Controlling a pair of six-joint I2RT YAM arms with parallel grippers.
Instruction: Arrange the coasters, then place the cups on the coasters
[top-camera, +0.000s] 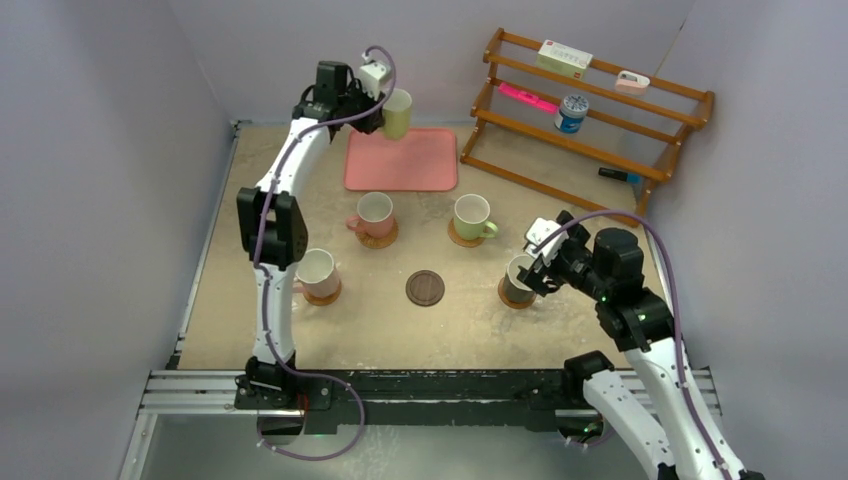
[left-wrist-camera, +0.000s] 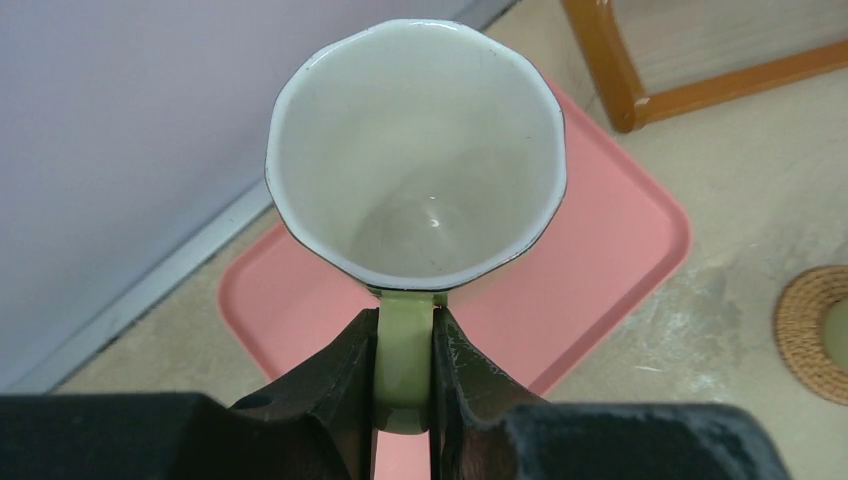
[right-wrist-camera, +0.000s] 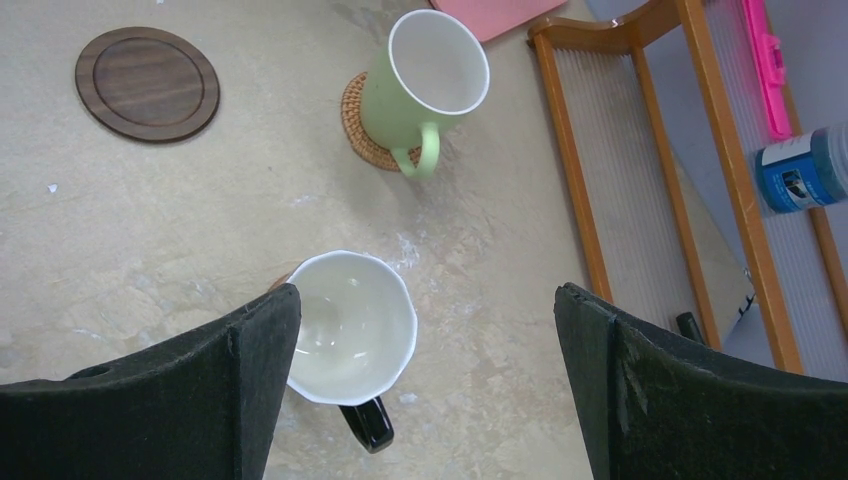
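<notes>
My left gripper (top-camera: 383, 110) (left-wrist-camera: 405, 320) is shut on the handle of a pale yellow cup (top-camera: 398, 113) (left-wrist-camera: 415, 150), which hangs upright above the pink tray (top-camera: 400, 165). Two pink cups (top-camera: 375, 213) (top-camera: 317, 271), a light green cup (top-camera: 472, 215) (right-wrist-camera: 430, 80) and a black cup (top-camera: 519, 279) (right-wrist-camera: 350, 325) each stand on a woven coaster. A dark brown coaster (top-camera: 425, 288) (right-wrist-camera: 147, 83) lies bare between them. My right gripper (top-camera: 540, 262) (right-wrist-camera: 425, 292) hovers open just above and to the right of the black cup, holding nothing.
A wooden rack (top-camera: 590, 110) stands at the back right, holding a blue-and-white can (top-camera: 572, 112), a white box (top-camera: 565, 57) and a pink item (top-camera: 528, 98). Walls close in the table on the left, back and right.
</notes>
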